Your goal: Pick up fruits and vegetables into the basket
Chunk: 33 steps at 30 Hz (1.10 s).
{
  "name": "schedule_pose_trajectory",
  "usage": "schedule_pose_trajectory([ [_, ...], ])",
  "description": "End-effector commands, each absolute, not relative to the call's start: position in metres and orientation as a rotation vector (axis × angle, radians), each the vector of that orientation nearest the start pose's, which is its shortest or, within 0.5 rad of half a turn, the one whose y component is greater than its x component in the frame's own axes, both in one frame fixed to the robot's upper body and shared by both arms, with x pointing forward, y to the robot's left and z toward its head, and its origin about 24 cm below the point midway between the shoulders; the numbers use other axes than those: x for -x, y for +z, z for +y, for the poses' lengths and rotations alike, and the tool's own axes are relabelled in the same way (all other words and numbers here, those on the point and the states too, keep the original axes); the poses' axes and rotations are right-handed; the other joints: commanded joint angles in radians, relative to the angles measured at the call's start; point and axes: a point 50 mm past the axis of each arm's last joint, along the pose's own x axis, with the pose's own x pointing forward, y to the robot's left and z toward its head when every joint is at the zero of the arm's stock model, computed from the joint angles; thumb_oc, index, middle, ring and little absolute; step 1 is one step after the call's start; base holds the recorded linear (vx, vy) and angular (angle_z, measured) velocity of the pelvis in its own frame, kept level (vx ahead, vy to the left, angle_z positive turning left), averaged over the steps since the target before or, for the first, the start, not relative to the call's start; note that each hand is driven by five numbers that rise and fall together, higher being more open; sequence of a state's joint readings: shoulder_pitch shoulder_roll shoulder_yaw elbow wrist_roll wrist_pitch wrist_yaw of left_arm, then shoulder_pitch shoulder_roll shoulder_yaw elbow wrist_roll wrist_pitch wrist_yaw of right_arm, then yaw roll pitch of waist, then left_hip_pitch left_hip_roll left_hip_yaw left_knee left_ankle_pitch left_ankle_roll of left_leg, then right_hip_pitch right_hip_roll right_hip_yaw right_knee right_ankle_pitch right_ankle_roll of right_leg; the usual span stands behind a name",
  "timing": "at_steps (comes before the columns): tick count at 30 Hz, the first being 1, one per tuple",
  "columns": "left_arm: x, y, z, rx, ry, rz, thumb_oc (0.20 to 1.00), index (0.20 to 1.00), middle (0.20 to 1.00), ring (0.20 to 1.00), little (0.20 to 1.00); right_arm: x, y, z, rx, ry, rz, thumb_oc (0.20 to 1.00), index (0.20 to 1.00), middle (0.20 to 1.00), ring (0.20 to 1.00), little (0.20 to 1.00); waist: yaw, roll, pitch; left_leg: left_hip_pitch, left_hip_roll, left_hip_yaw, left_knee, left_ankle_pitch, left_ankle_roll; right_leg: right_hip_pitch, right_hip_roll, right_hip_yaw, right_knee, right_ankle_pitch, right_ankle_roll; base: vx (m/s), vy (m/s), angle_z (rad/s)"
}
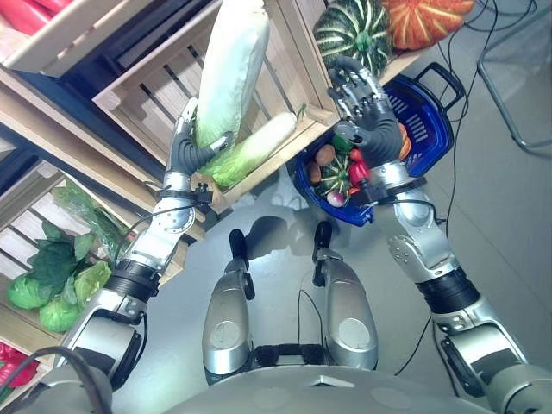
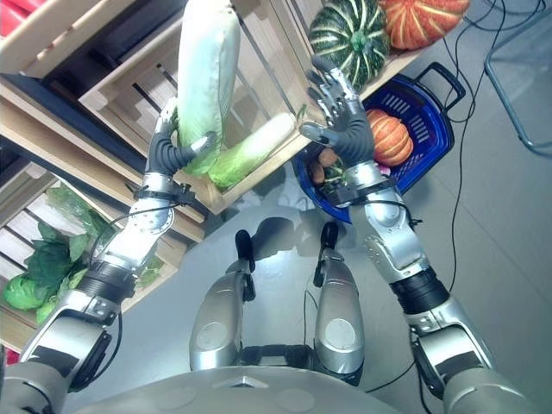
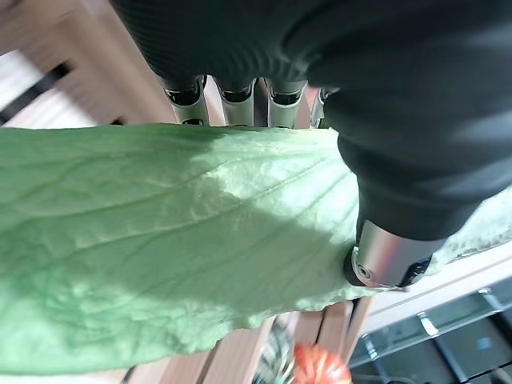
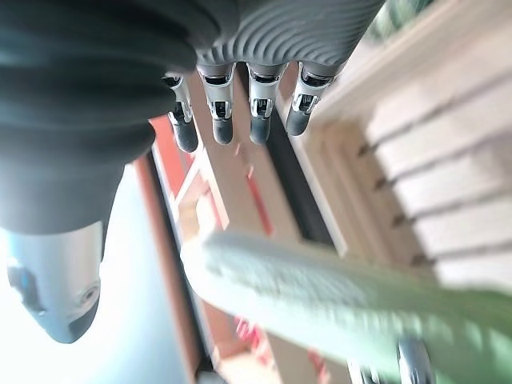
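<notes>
Slatted wooden crates [image 1: 285,60] on shelving; grey floor [image 1: 509,224].

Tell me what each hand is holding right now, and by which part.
Left hand grips the napa cabbage near its lower end; right hand is open, holding nothing.

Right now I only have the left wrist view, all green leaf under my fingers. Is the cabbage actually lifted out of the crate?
Observer: Yes. The left hand holds the napa cabbage upright above the wooden crate; a second cabbage lies in the crate.
Operator: Where's the basket?
Observer: The blue basket sits on the floor to your right, under the open right hand.
Operator: Anything in it?
Observer: An orange pumpkin and small mixed produce.
</notes>
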<state>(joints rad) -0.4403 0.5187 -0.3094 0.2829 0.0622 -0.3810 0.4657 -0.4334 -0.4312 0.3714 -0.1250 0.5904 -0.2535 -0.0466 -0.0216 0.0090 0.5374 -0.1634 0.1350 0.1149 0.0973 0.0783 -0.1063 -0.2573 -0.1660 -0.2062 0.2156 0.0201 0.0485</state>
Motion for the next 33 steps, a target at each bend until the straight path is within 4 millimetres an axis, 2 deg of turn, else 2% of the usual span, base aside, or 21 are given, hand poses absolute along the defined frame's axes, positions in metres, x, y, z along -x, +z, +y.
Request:
schedule_pose_trajectory([
  [1, -0.307, 0.154, 0.158, -0.493, 0.077, -0.778, 0.2, 0.2, 0.2, 0.2, 0.2, -0.274, 0.197, -0.089, -0.303, 0.563, -0.63, 1.0, 1.0, 1.0, 1.0, 1.0, 0.018, -0.04, -0.166, 0.0, -0.005, 0.016, 0.047, -0.04, 0.002, 0.101, -0.079, -0.016, -0.071, 0.017, 0.076, 0.06, -0.025, 0.13],
  [10, -0.307, 0.152, 0.127, -0.704, -0.022, -0.858, 0.2, 0.2, 0.2, 0.2, 0.2, -0.276, 0.197, -0.063, -0.407, 0.608, -0.533, 1.0, 1.0, 1.0, 1.0, 1.0, 0.032, -0.044, -0.196, 0.051, -0.009, 0.008, 0.033, -0.049, 0.003, 0.162, -0.079, -0.028, -0.097, 0.019, 0.08, 0.06, -0.008, 0.06],
  [17, -0.305, 0.148, 0.116, -0.801, -0.053, -0.889, 0.2, 0.2, 0.2, 0.2, 0.2, -0.282, 0.192, -0.059, -0.465, 0.561, -0.462, 1.0, 1.0, 1.0, 1.0, 1.0, 0.033, -0.042, -0.206, 0.071, -0.009, 0.009, 0.028, -0.051, 0.003, 0.183, -0.081, -0.025, -0.108, 0.022, 0.084, 0.03, 0.005, 0.01],
  [24, -0.302, 0.143, 0.106, -0.917, -0.019, -0.948, 0.2, 0.2, 0.2, 0.2, 0.2, -0.29, 0.176, -0.063, -0.516, 0.389, -0.364, 1.0, 1.0, 1.0, 1.0, 1.0, 0.034, -0.039, -0.216, 0.089, -0.009, 0.007, 0.012, -0.051, 0.003, 0.201, -0.084, -0.028, -0.122, 0.028, 0.089, 0.01, 0.001, 0.01],
  [27, -0.303, 0.142, 0.106, -0.914, 0.007, -0.92, 0.2, 0.2, 0.2, 0.2, 0.2, -0.293, 0.171, -0.064, -0.516, 0.33, -0.339, 1.0, 1.0, 1.0, 1.0, 1.0, 0.033, -0.038, -0.217, 0.095, -0.008, 0.009, 0.008, -0.05, 0.004, 0.206, -0.084, -0.028, -0.127, 0.029, 0.089, 0.0, 0.0, 0.0],
  [33, -0.306, 0.137, 0.105, -0.837, 0.041, -0.836, 0.2, 0.2, 0.2, 0.2, 0.2, -0.291, 0.174, -0.061, -0.504, 0.326, -0.364, 1.0, 1.0, 1.0, 1.0, 1.0, 0.033, -0.037, -0.221, 0.101, -0.009, 0.006, 0.0, -0.049, 0.003, 0.213, -0.085, -0.027, -0.133, 0.031, 0.089, 0.0, 0.0, 0.0],
])
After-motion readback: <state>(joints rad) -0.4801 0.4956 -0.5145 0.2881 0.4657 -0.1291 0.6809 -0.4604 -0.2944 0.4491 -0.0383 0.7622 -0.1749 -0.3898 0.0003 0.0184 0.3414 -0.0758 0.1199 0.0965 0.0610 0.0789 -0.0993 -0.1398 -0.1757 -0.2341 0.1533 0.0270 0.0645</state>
